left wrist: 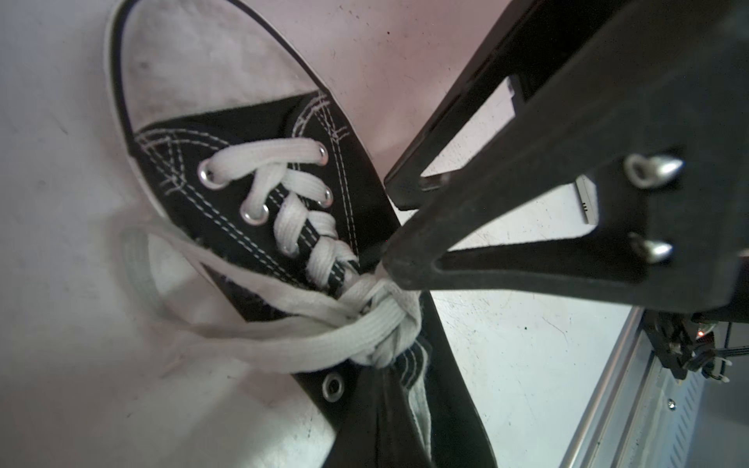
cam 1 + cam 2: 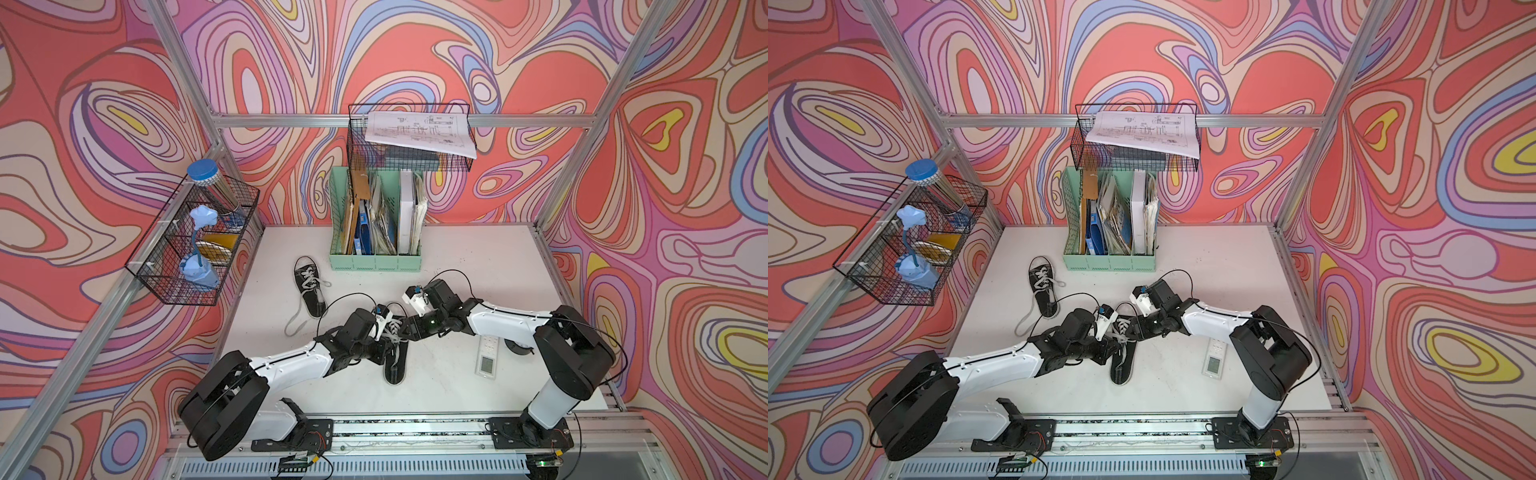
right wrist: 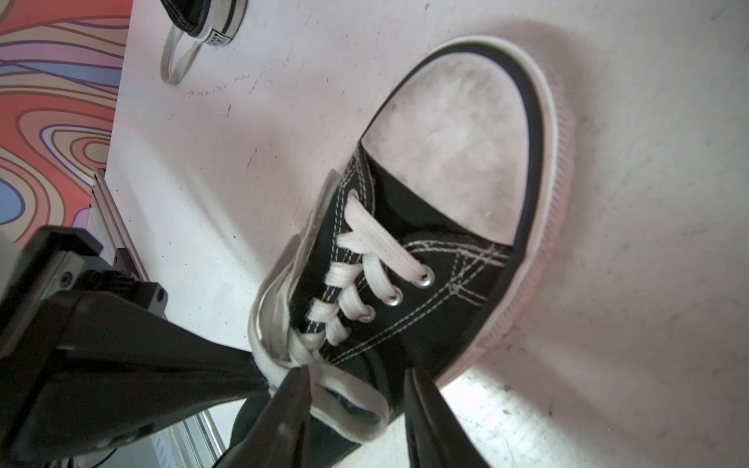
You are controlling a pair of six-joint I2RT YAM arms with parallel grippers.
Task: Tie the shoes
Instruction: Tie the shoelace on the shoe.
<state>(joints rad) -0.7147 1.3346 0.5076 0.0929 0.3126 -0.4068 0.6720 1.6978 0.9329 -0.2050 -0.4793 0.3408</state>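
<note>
White tabletop (image 2: 449, 386), swirl-print walls, aluminium frame. Both arms come in from the front rail and meet over the near shoe (image 2: 395, 368) mid-table. It's a black canvas low-top with a pale toe cap, toe toward the back wall, heel toward the rail.

At its lacing the left gripper (image 1: 387, 267) is pinched shut on the laces (image 1: 377, 324), right at the bunched knot above the top eyelets. Two strands run from there off the shoe's side onto the table.

From the opposite side the right gripper (image 3: 354, 370) has its fingers apart, with a flat lace loop lying between them over the shoe's opening. One fingertip is against that loop, no clamp visible. The two grippers' tips sit just beside each other.

On the robot's right, near the shoe, a white remote (image 2: 487, 357) with a small screen lies flat, its far end hidden by the right forearm.

Further back and to the left is the far shoe (image 2: 309, 286), apart from the near one, toe to the back. One long lace loop trails on the table past its heel.

Behind that:
- mint file organiser (image 2: 376, 262) stuffed with folders, at the back wall
- black wire basket (image 2: 353, 137) above it, holding a printed drawing sheet (image 2: 419, 131)
- second wire basket (image 2: 174, 286) on the left frame post, holding a blue-lidded jar (image 2: 220, 187) and a pale blue paper flower (image 2: 203, 216)
</note>
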